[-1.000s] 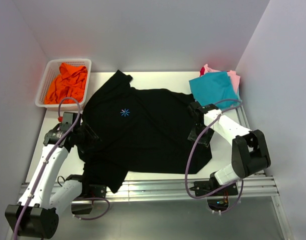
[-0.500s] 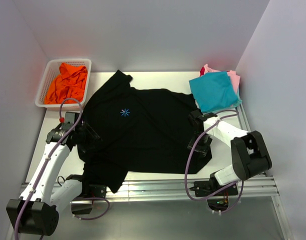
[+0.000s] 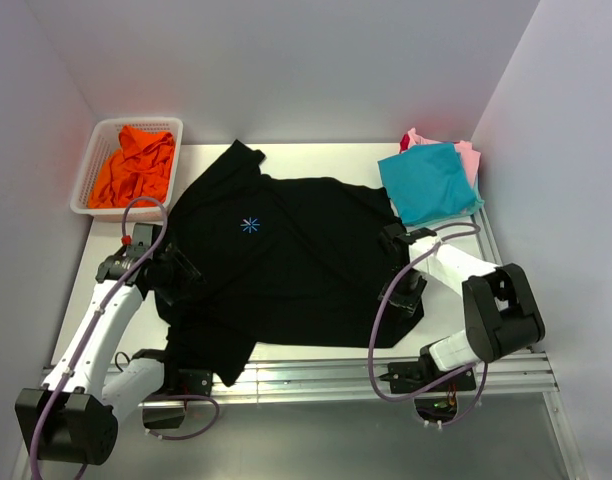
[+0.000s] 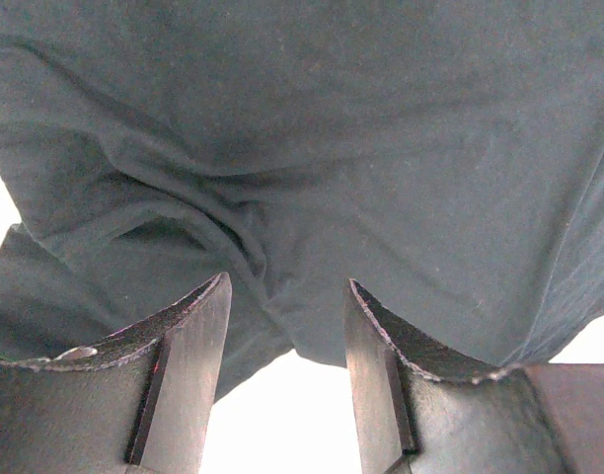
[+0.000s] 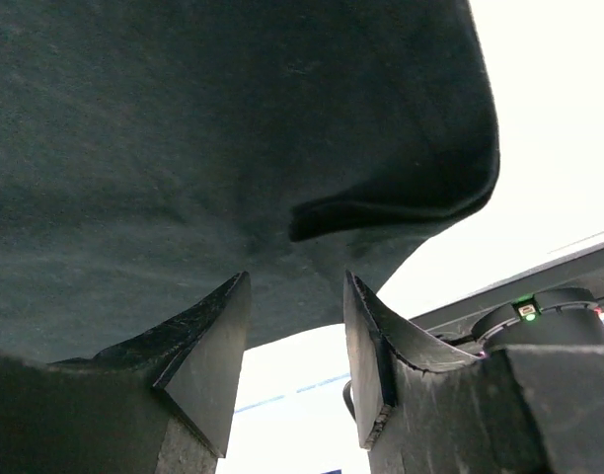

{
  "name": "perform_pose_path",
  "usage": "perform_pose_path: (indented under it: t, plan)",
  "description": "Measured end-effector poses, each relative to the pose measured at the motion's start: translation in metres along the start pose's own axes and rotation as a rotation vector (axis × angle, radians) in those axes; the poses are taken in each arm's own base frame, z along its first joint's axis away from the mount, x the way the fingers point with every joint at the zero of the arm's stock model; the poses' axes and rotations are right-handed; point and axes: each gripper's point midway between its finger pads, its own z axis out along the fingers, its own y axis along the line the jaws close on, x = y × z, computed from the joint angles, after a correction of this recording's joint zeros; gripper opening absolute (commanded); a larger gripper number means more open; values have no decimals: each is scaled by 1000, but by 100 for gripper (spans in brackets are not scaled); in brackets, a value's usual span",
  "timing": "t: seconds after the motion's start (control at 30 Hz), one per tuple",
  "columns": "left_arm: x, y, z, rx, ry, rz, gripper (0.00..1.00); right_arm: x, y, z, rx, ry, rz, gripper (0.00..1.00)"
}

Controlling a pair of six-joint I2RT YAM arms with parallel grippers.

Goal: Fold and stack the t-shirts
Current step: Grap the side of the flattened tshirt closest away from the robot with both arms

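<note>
Even, diffuse light fills the overhead view, which is sharp corner to corner. The white tabletop is bright and shadows are faint. A crumpled bright orange t-shirt lies in the basket by the pale left wall. In both wrist views the large black cloth t-shirt reads grainy grey-green, and the tabletop is blown out to pure white.

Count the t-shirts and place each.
5: black one spread mid-table; orange one in the basket, far left; teal atop pink and red, far right. More may hide underneath.
</note>
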Motion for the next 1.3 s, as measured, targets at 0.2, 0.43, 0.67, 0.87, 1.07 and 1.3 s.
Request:
perform_pose_path:
  t: [0.2, 0.43, 0.67, 0.87, 1.07, 1.3]
  plan:
    - [0, 0, 4, 4, -3, -2, 55, 8, -17, 5, 5, 21, 51, 44]
    - [3, 6, 9, -10, 5, -10, 55, 15, -26, 11, 25, 55, 67, 18]
    - [2, 6, 7, -3, -4, -18, 54, 15, -27, 11, 29, 59, 62, 0]
    - [4, 10, 1, -6, -10, -31, 54, 15, -28, 8, 21, 53, 63, 0]
    - [8, 28, -21, -92, -16, -33, 54, 1, -23, -33, -79, -66, 79, 0]
    - [22, 47, -34, -148, 17, -30, 54, -11, -19, -78, -225, -185, 113, 0]
